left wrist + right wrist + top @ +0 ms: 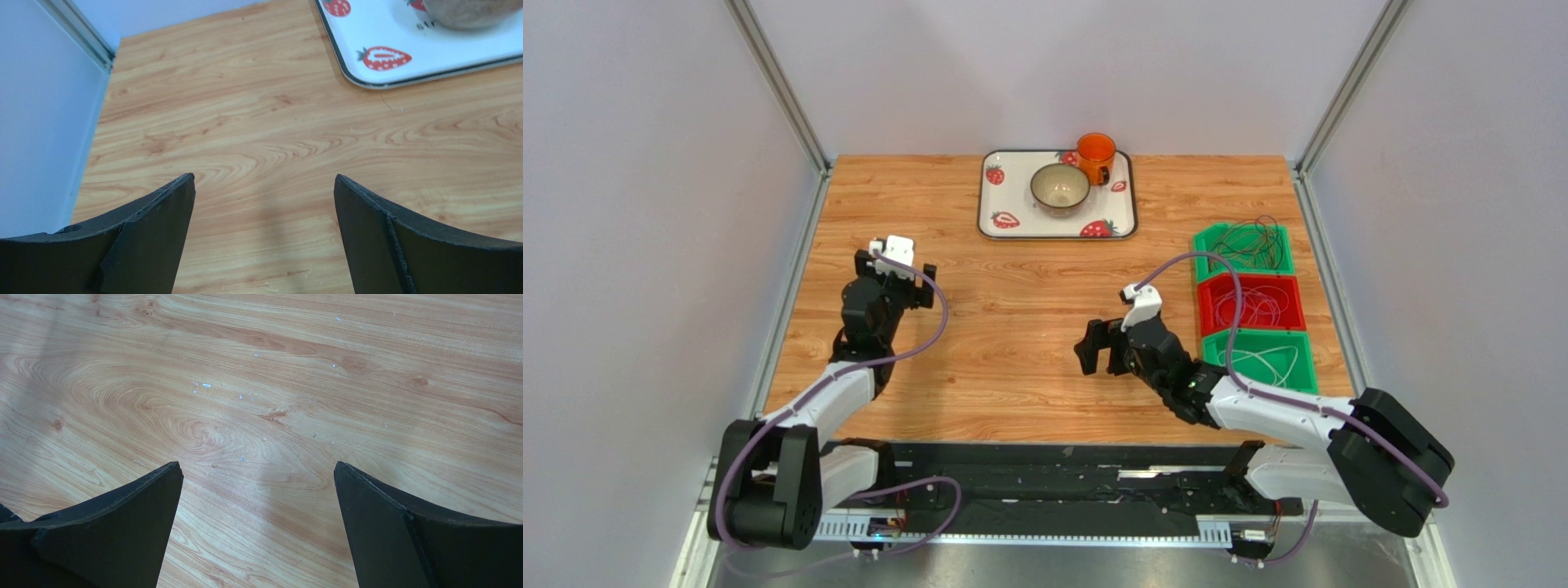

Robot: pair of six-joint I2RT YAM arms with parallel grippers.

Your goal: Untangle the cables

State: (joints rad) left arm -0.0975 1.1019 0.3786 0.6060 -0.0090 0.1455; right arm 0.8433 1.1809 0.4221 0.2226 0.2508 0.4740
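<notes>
- Top external view: left hand (898,272) hovers over bare bench (1014,343) at the left side, fingers spread, nothing between them. Left wrist view agrees: left hand (264,180) is empty, wood below.
- Strawberry tray (1020,202) at far centre with bowl (1060,186) and orange mug (1095,156). Not part of the job, keep off it.
- Right hand (1095,348) is low over mid-bench, fingers wide apart, holding nothing. Right wrist view shows only wood grain under it.
- Cables sit at the right edge in three bins: dark cables (1257,243) in the far green bin (1210,233), pale loops (1241,306) in the red bin (1290,321), white loops (1259,359) in the near green bin (1303,380).
- Judgement: the cables look sorted, one kind per bin, so the task is likely near done.
- If another pick is needed, use the right hand, as it is closest. Pinch one strand at a free loop and lift slowly, so neighbouring loops don't snag.
</notes>
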